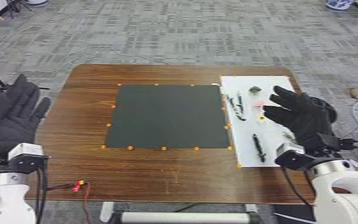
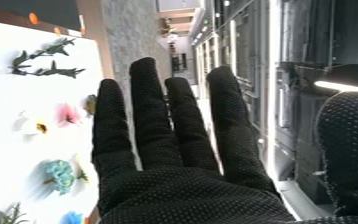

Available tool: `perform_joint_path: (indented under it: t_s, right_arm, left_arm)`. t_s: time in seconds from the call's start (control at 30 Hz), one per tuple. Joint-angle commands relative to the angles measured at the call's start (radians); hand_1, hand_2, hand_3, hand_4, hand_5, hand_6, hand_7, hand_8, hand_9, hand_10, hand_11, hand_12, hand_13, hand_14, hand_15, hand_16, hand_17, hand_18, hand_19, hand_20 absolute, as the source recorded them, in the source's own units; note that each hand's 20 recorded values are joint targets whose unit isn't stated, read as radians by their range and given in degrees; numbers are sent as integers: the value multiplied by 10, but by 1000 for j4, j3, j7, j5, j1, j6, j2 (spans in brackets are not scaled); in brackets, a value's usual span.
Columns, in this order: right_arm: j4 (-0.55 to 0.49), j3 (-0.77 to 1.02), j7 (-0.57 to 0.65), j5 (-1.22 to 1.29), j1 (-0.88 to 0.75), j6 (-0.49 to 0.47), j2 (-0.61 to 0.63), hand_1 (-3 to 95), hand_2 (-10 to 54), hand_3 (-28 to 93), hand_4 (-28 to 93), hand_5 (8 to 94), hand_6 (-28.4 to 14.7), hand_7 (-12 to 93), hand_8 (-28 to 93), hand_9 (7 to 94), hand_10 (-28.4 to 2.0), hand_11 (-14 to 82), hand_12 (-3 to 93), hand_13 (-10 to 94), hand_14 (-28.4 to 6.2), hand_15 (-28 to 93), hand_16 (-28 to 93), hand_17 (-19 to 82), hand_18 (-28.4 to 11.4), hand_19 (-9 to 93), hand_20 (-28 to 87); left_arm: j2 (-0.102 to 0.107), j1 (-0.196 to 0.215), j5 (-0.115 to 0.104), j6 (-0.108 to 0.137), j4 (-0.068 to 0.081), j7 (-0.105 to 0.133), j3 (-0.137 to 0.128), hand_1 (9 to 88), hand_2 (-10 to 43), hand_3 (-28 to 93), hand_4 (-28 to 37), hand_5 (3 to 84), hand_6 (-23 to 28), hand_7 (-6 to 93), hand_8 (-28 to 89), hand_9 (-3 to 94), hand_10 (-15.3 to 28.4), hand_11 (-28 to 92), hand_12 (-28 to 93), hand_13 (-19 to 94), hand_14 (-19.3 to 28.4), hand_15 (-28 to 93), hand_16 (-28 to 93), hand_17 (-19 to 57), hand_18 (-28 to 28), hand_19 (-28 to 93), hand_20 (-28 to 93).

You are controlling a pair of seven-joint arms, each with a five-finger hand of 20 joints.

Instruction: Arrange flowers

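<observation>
The robot's right hand, in a black fabric glove point(image 1: 295, 112), hangs over the outer side of the white rectangular sheet point(image 1: 242, 145), its fingers straight and a little spread, pinching nothing. The left hand, gloved alike point(image 1: 14, 117), is beside the brown wooden table point(image 1: 82, 167), fingers straight. On the sheet, beside the dark square mat point(image 1: 167, 115), lie a pink-petalled flower point(image 2: 67, 114), a white flower with a yellow centre point(image 2: 40, 127), a pale blue ruffled flower point(image 2: 62, 176) and several green leafy sprigs point(image 2: 58, 72).
</observation>
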Motion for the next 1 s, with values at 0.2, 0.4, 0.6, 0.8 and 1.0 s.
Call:
perform_joint_path:
  t_s: [0.2, 0.4, 0.6, 0.8, 1.0]
  right_arm:
    - [1, 1, -4, -1, 2, 1, -2, 128, 69, 765, -267, 440, -44, 153, -108, 399, -157, 57, 152, 364, -151, 217, 215, 98, -188, 400, 153]
    - [-4, 12, 1, 2, -6, -13, -11, 130, 70, 765, -267, 441, -44, 153, -109, 399, -158, 57, 152, 365, -151, 220, 215, 98, -188, 400, 153]
    - [-7, 19, -2, -10, -9, -15, -13, 131, 67, 765, -266, 442, -44, 152, -108, 402, -158, 56, 152, 366, -151, 220, 214, 98, -188, 400, 153]
    - [-22, -19, -44, -241, -26, 92, 20, 145, 46, 765, -263, 440, -46, 157, -108, 372, -165, 54, 156, 343, -147, 230, 223, 98, -187, 411, 156]
    - [-5, -124, -63, -722, -28, 267, 88, 174, 5, 749, -260, 428, -58, 171, -114, 407, -172, 125, 173, 348, -144, 377, 222, 105, -193, 465, 158]
  left_arm:
    - [-8, 14, -11, -9, 0, -4, 2, 283, 85, 703, -283, 368, 55, 51, -80, 263, 116, 114, 46, 186, 78, 76, -45, -51, 100, 281, 62]
    - [-13, 12, -11, -11, 0, -7, 7, 284, 85, 704, -283, 368, 54, 51, -80, 263, 116, 114, 47, 187, 77, 75, -45, -51, 101, 282, 62]
    - [-15, 13, -11, -9, -1, -4, 9, 283, 86, 704, -283, 369, 54, 52, -80, 263, 116, 115, 47, 187, 77, 76, -45, -51, 101, 282, 62]
    - [-14, 15, -11, -2, -1, 3, 9, 284, 87, 702, -283, 370, 55, 53, -80, 263, 116, 115, 47, 186, 78, 78, -45, -50, 101, 281, 62]
    - [-11, 13, -13, 12, 3, 9, 0, 284, 87, 703, -283, 370, 55, 53, -80, 263, 116, 115, 47, 187, 78, 77, -46, -49, 100, 280, 62]
